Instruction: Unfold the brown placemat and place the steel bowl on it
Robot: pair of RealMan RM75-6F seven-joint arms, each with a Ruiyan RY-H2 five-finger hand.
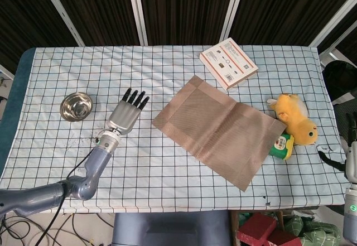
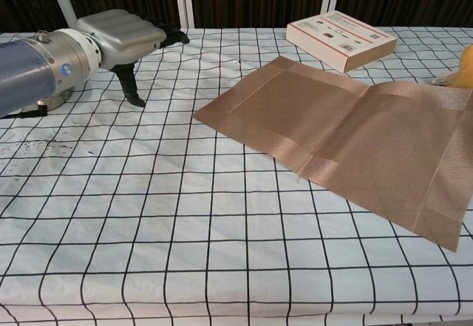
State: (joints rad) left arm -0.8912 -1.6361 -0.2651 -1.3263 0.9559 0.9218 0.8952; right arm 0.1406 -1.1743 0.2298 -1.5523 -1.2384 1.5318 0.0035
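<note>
Lying flat and unfolded on the checked table (image 1: 167, 162), the brown placemat (image 1: 220, 129), one far corner near the white box (image 1: 228, 63), its right edge against the yellow plush toy (image 1: 295, 120) and a green packet (image 1: 280, 144). Hovering between placemat and steel bowl (image 1: 76, 106), empty left hand (image 1: 127, 115), fingers (image 1: 136, 96) straight and slightly apart, bowl well apart from the placemat. At the right edge, only a sliver of the right hand (image 1: 350, 145), finger state impossible to tell.

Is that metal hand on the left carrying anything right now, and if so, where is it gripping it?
Nothing is held. The left hand hangs empty with fingers extended, between the steel bowl and the brown placemat, touching neither.
</note>
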